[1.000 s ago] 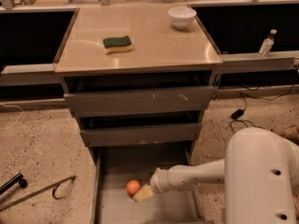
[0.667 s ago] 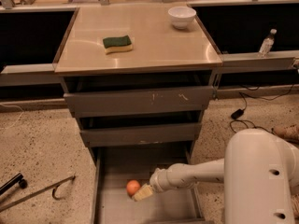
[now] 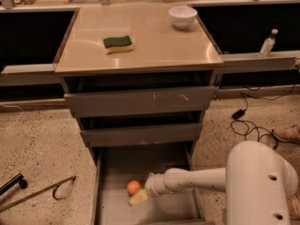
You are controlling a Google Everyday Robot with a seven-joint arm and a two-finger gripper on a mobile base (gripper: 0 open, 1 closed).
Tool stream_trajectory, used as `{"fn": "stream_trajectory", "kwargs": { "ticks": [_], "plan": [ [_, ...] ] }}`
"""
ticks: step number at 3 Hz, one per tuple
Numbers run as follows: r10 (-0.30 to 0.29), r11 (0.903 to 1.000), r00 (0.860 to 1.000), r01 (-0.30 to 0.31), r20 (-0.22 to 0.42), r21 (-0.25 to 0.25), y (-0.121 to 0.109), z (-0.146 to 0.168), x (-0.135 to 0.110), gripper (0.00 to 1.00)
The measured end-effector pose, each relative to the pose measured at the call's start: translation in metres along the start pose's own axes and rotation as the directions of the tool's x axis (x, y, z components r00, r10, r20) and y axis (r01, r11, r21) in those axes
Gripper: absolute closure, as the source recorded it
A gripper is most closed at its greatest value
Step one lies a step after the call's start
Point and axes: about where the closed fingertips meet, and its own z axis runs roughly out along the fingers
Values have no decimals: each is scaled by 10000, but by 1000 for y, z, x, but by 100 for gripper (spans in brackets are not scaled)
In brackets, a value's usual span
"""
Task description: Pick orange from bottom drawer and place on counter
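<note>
Speckled floor [image 3: 42, 144] spreads around a grey cabinet whose bottom drawer [image 3: 117, 211] stands pulled out. My gripper [image 3: 139, 198] is down inside that drawer, low over its flat grey floor, at the end of my white arm [image 3: 197, 181], which reaches in from the right. The orange [image 3: 133, 187] lies on the drawer floor just up and to the left of my gripper, so close that I cannot tell whether they touch. I also cannot tell whether my gripper is open or closed. High above my gripper, past the two shallower drawers [image 3: 140, 102], sits the beige counter [image 3: 154, 50]. On it a green-and-yellow sponge [image 3: 118, 44] lies up and slightly left of my gripper, and a white bowl [image 3: 182, 17] sits farther back to the right. Well off to the upper right a clear bottle [image 3: 267, 43] stands on a ledge, its label too small to read.
</note>
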Motion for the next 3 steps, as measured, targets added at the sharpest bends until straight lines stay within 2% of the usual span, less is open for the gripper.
{"fn": "stream_trajectory", "kwargs": {
  "ticks": [1,2,3],
  "plan": [
    [140,9951,9985,-88,523,-983,-5,95,2,0],
    [125,9952,9989,-79,461,-978,-3,99,3,0],
    [514,9966,9982,-493,309,-653,-14,112,3,0]
  ]
}}
